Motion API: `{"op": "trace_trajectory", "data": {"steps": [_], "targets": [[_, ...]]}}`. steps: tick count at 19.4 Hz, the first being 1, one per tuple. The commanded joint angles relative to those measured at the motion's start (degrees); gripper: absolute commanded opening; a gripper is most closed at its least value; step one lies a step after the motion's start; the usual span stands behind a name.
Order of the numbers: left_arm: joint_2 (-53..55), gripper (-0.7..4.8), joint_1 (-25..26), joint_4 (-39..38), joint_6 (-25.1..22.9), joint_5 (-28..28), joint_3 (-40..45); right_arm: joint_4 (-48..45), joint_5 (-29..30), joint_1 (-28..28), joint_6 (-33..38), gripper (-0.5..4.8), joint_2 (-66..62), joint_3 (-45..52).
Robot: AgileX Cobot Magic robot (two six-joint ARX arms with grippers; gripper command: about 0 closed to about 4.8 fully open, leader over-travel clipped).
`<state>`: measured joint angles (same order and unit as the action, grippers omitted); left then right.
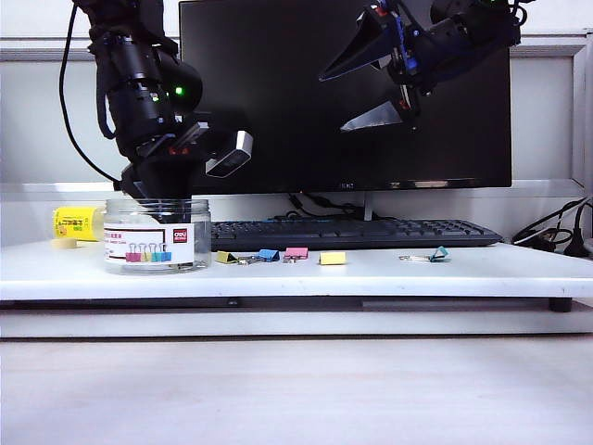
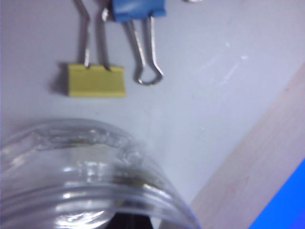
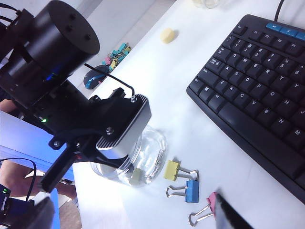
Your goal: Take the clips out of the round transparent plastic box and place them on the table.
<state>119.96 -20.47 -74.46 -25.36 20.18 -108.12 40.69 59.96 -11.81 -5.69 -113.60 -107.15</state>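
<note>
The round transparent plastic box (image 1: pixel 157 243) stands at the left of the white table (image 1: pixel 417 273). My left gripper (image 1: pixel 156 211) reaches down into it from above; its fingers are mostly hidden by the box wall (image 2: pixel 95 191), with only a dark tip (image 2: pixel 131 222) showing. One yellow clip (image 3: pixel 137 174) lies inside the box (image 3: pixel 155 150), under the left arm. I cannot tell whether it is held. Two yellow clips (image 1: pixel 227 258) (image 1: pixel 333 258) lie on the table; one (image 2: pixel 96 80) is just outside the rim. My right gripper (image 1: pixel 350 85) hangs open high before the monitor.
A blue clip (image 1: pixel 269 254), a pink clip (image 1: pixel 296 252) and a teal clip (image 1: pixel 435 255) lie along the table's front. A black keyboard (image 1: pixel 357 232) and monitor (image 1: pixel 343 93) stand behind. A small yellow box (image 1: pixel 79 222) sits at far left, cables (image 1: pixel 556 232) at right.
</note>
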Motion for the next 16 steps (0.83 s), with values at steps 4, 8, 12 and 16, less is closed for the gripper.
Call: {"op": "trace_trajectory", "data": {"steps": [4,8,12,16], "targets": [[-0.24,-0.03,-0.07,1.75,1.01,-4.15,-0.09,0.20,0.13,-0.07,-0.39,4.29,0.28,-0.20],[-0.42,-0.03,-0.04,3.02,1.84,-5.22,-0.09,0.22,0.13,-0.07,-0.39,4.29,0.28,-0.20],[-1.42,-0.03,0.00,3.67,2.01,-6.25,-0.13,0.20,0.13,-0.07,-0.42,4.29,0.28,-0.20],[-2.23,0.01,0.00,0.87,1.05,-4.09,-0.15,0.20,0.11,-0.07,-0.39,4.29,0.28,-0.20]]}}
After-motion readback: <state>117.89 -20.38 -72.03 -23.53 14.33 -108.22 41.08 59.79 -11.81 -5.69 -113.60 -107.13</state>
